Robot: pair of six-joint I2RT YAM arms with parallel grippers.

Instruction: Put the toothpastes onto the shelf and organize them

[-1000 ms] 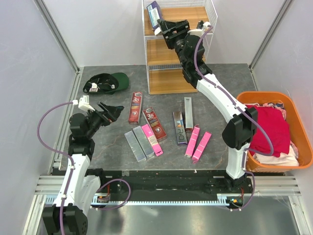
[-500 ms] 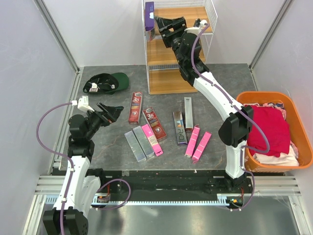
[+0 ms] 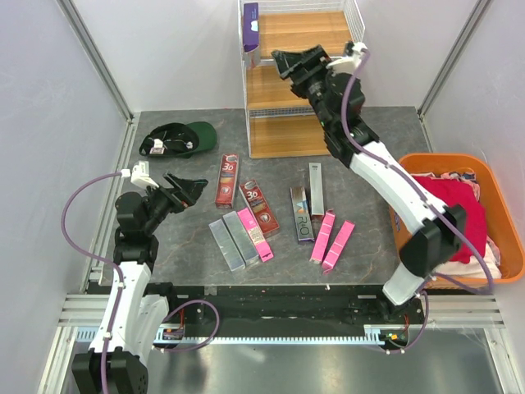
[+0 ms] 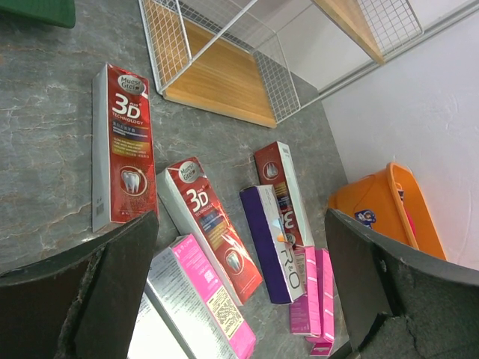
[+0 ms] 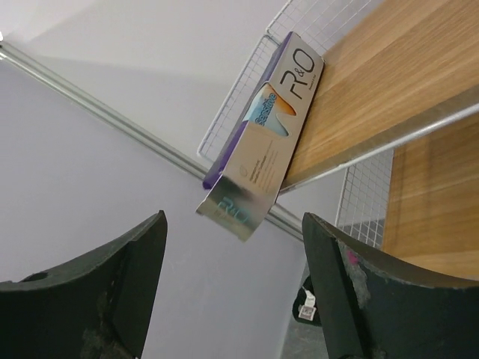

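Now right gripper [image 3: 285,60] high at shelf [image 3: 316,29], jaws apart; left gripper [image 3: 198,184] low, splayed

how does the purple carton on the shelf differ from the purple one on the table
The shelf carton sits on the top board, the table carton on the tabletop. The shelf carton stands on edge against the wire side; the table carton lies flat. Both are purple with R&O print.
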